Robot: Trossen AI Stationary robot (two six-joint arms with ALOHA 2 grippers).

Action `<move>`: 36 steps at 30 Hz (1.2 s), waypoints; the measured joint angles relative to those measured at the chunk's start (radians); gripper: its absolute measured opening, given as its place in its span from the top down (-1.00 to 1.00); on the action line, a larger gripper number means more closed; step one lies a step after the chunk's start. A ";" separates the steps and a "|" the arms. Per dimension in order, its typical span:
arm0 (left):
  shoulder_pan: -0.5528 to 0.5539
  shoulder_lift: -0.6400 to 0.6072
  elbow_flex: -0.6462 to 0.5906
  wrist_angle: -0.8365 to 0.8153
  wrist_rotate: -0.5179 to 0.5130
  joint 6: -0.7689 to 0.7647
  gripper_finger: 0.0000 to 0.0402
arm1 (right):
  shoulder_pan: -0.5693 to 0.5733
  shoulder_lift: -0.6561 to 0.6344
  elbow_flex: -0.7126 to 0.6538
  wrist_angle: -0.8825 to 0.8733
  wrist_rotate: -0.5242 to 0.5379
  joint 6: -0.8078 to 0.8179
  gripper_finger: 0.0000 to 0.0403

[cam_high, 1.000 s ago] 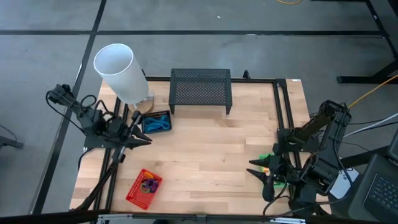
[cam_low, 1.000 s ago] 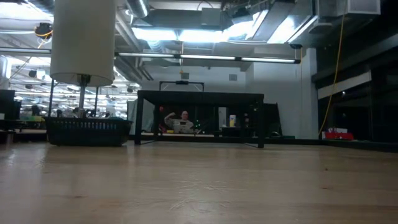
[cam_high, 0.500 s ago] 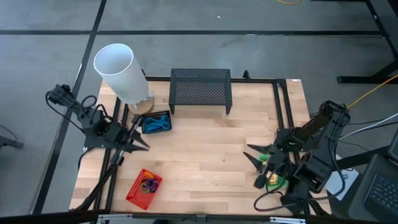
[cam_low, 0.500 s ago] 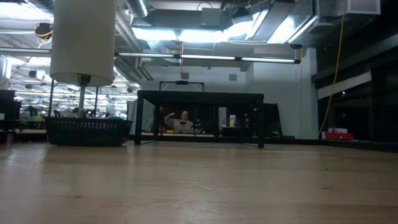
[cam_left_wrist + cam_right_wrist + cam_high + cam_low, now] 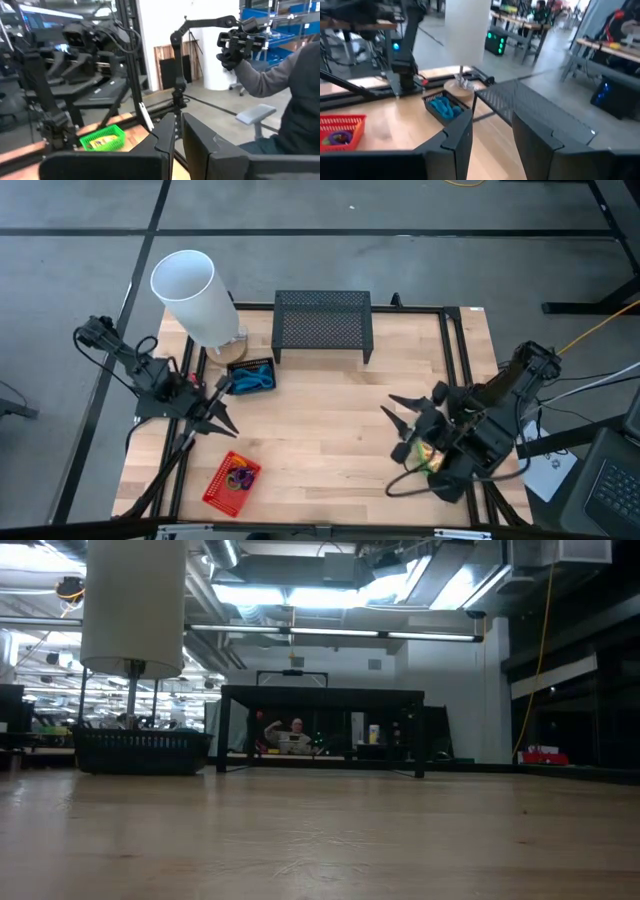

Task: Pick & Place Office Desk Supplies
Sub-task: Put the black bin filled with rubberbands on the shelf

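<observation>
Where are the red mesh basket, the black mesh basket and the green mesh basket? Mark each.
red mesh basket (image 5: 231,480), high view, its middle
black mesh basket (image 5: 251,376), high view, its middle
green mesh basket (image 5: 102,138), left wrist view, its front wall

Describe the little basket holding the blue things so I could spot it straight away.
Find the tall white cylinder at the table's back left corner. Just in front of its foot, beside the wide black mesh stand, sits a small black basket. It alone holds bright blue items; the red basket lies nearer the front edge.
</observation>
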 joint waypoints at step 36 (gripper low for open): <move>-0.024 0.248 0.046 -0.465 -0.693 -0.037 0.77 | -0.127 0.082 0.000 0.003 -0.253 0.056 0.31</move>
